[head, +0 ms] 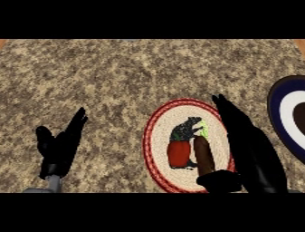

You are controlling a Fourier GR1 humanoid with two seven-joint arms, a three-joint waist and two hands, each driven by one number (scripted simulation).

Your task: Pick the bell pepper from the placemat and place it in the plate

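while pepper (178, 153) lies on placemat (160, 136) — plate (285, 113) apart

surface: speckled granite counter (115, 77) | on it: round placemat (158, 136), plate (282, 113) at right edge

Counter top (128, 77): speckled brown granite look, matt; wood strips at far left and right edges. Placemat (160, 136): woven, coiled-fibre texture, cream with red rim. Plate (283, 108): smooth, glazed-looking, dark blue, white and brown rings. My hands (59, 147): plain black, matt. Bell pepper (178, 154): smooth red skin.
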